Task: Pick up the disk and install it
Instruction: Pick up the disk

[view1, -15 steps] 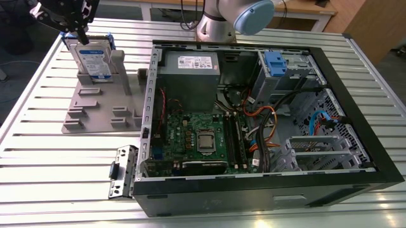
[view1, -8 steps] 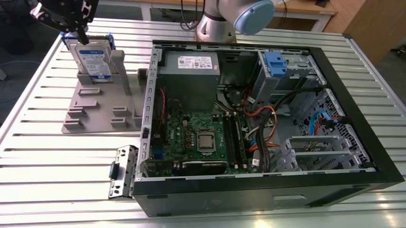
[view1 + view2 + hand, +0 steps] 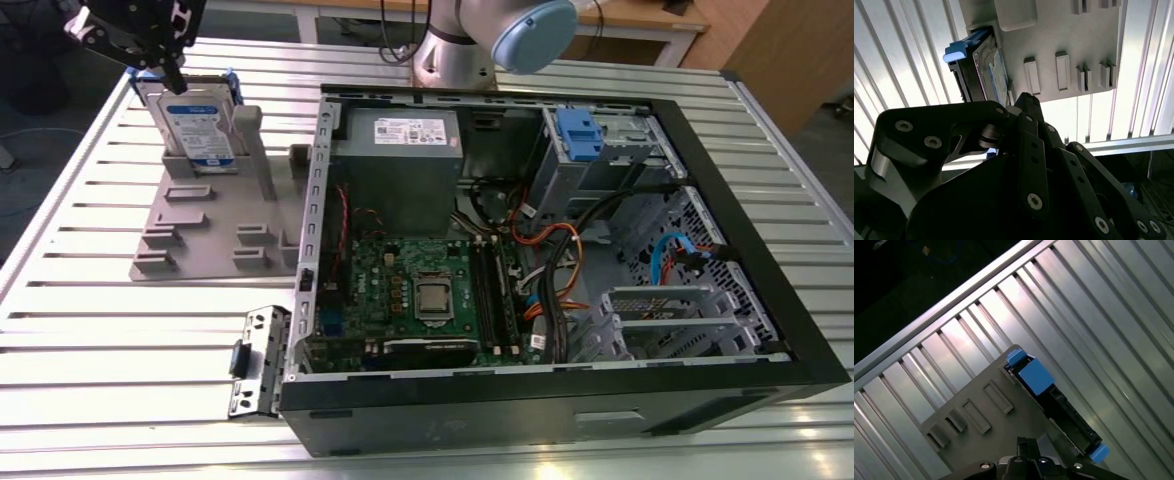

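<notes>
At the exterior view's left we see the gripper (image 3: 167, 78) hanging right at the top edge of the disk (image 3: 198, 122). It is clenched, not released or grasping. The disk stands upright in a slot at the stand's (image 3: 200, 240) far end, with blue rails on its sides. In both wrist views the disk (image 3: 985, 70) (image 3: 1061, 407) sits in the stand close by the gripper. The stand rests on the table (image 3: 80, 330). Further right lies the open case (image 3: 787, 330), holding a grey box (image 3: 400, 160), a board (image 3: 414, 290) and a blue bracket (image 3: 577, 130).
</notes>
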